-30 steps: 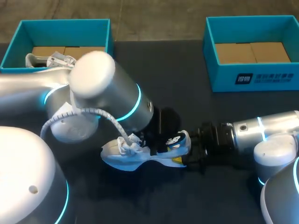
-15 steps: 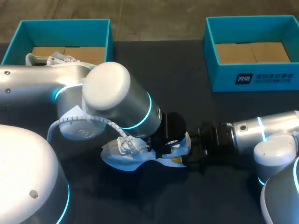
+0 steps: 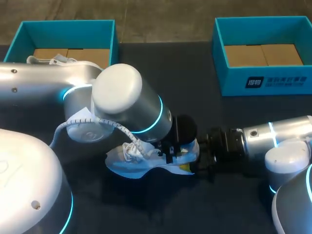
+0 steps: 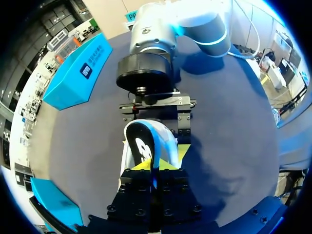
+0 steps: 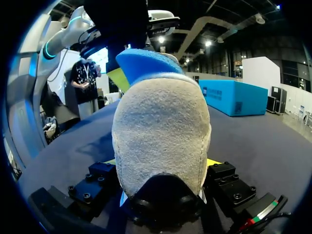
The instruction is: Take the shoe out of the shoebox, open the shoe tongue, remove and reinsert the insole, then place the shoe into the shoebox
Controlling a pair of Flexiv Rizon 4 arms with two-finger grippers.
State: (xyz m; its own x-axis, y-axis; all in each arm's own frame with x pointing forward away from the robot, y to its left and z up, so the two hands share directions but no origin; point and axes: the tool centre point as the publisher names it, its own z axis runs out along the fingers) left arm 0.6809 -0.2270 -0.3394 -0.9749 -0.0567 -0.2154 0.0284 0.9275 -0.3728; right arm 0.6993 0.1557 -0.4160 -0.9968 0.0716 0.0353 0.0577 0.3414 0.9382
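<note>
Right wrist view: shoe [image 5: 161, 131] in claw [image 5: 162, 162]

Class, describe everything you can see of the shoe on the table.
The shoe is a white and blue trainer with white laces, resting on the dark table between both arms. Its grey, suede-like heel sits clamped between the right gripper's fingers. The left gripper is down at its opening, where a blue-edged dark part stands up.

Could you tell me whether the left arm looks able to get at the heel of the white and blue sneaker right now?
Probably not: the right claw clamps the heel of the white and blue sneaker from both sides, and the left claw sits at its opening.
</note>
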